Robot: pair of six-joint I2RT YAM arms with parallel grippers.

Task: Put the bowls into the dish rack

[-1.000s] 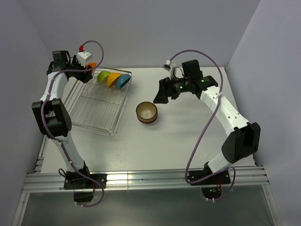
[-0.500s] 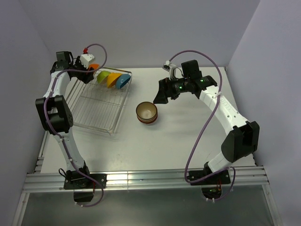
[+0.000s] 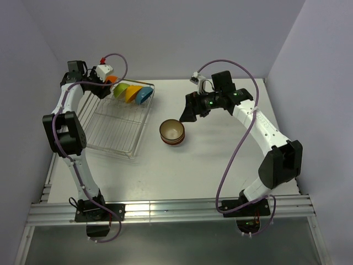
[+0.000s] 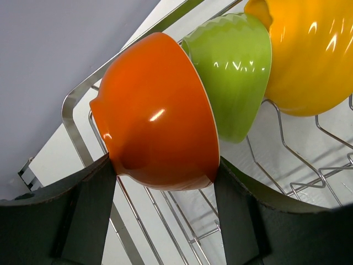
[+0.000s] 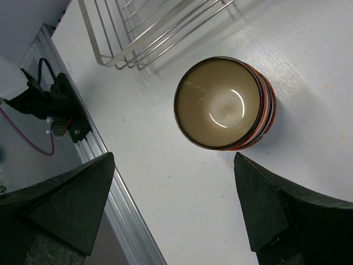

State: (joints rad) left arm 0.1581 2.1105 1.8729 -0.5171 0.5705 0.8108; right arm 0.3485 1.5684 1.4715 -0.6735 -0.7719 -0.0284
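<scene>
Left pincer (image 4: 164, 174): is clamping the orange bowl (image 4: 157, 110) across its rim and base, one finger pressing each side, so the bowl is standing on edge rather than lying flat.
Orange bowl: is hanging at the far left corner of the dish rack (image 3: 113, 130), tilted, just beside the green bowl (image 4: 234, 72). Judging by that, it is being slotted in as the next in the row.
Far row: the green bowl, yellow-orange bowl (image 4: 309, 49) and blue bowl (image 3: 144, 95) are leaning on edge one against the next, the tines propping them up.
Right pincer (image 5: 174, 160): is hovering with its fingers spread wide and holding nothing, above and apart from the stacked bowls (image 5: 220, 102), probably waiting to take the next one.
Stacked bowls: are sitting upright on the table (image 3: 220, 160), near the rack's right side, cream inside and red-brown outside; their number is not showing.
Rack: most of its wire floor is lying unfilled.
Table: is showing as plain white, faintly grained, with an aluminium rail (image 3: 165, 210) running along the near edge.
Room: pale lilac walls (image 3: 165, 33) are closing in the back and both sides.
</scene>
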